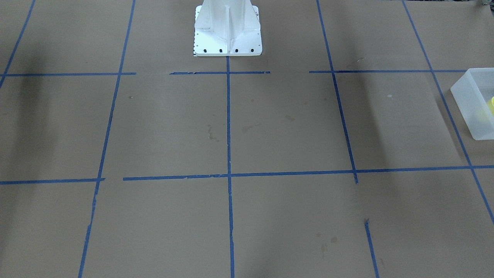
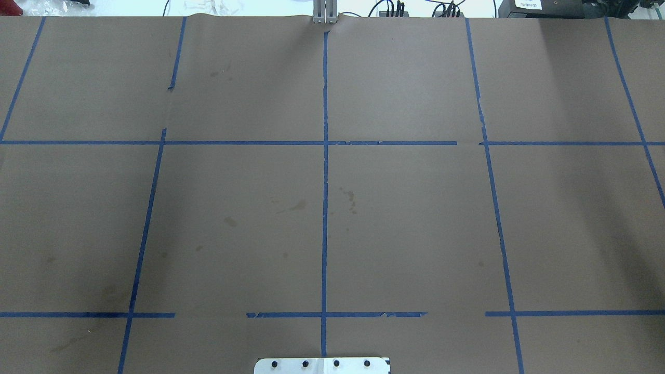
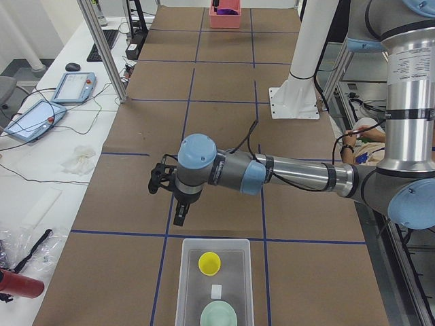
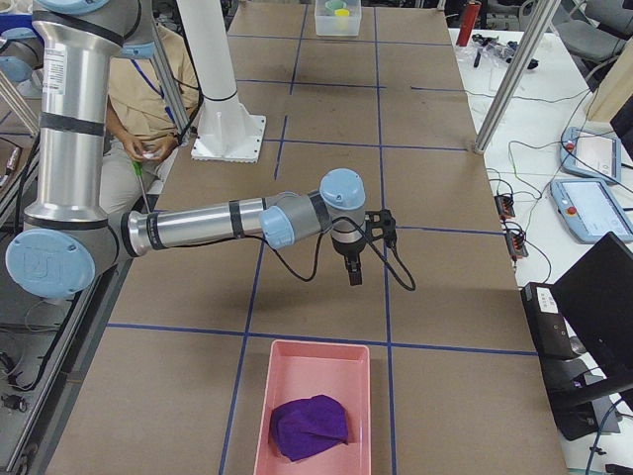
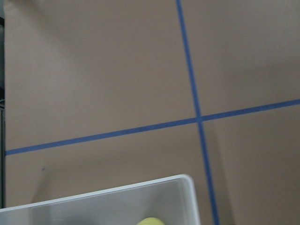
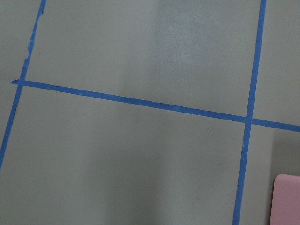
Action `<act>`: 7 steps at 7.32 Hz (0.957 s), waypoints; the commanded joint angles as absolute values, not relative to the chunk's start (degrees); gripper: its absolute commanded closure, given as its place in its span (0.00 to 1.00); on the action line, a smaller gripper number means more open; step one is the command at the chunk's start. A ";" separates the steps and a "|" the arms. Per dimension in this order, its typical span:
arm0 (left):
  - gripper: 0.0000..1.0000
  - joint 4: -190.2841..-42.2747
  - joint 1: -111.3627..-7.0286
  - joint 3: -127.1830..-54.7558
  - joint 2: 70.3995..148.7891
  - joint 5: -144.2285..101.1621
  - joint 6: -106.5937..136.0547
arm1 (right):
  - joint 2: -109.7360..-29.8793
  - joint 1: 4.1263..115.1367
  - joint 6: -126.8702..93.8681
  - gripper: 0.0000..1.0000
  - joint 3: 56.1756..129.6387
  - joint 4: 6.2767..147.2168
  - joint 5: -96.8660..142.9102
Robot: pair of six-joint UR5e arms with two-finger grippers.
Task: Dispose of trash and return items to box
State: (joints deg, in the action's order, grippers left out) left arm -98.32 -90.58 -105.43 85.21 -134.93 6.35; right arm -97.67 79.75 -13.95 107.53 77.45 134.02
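Observation:
The yellow cup (image 3: pixel 209 263) stands upright inside the frosted white box (image 3: pixel 187 285) at the table's left end. It also shows as a yellow edge in the front view (image 1: pixel 492 104), in the box (image 1: pixel 471 100), and as a sliver in the left wrist view (image 5: pixel 150 221), where the box's corner (image 5: pixel 154 192) is below the camera. My left gripper (image 3: pixel 179 216) hangs above the table just short of the box; I cannot tell whether it is open or shut. My right gripper (image 4: pixel 354 274) hangs above the table short of the pink tray; I cannot tell its state either.
A pale green bowl (image 3: pixel 219 315) and a small white piece (image 3: pixel 216 291) also lie in the box. A pink tray (image 4: pixel 287 396) holding a purple cloth (image 4: pixel 310 426) sits at the table's right end; its corner shows in the right wrist view (image 6: pixel 287 199). A person sits behind the robot base (image 4: pixel 158 109).

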 commanded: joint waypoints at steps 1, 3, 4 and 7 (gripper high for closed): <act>0.09 -98.26 -80.21 -110.47 84.90 -134.91 17.11 | -97.56 79.72 -16.67 0.00 107.93 77.87 134.12; 0.01 -104.54 -76.91 -109.43 81.15 -135.00 16.79 | -97.38 79.72 -18.02 0.00 107.67 77.78 134.21; 0.01 -111.46 -77.17 -107.68 76.69 -135.00 14.79 | -97.38 79.72 -17.93 0.00 107.06 77.70 134.03; 0.01 -116.19 -77.61 -106.17 75.05 -134.82 13.45 | -97.64 79.80 -17.67 0.00 106.43 77.17 134.38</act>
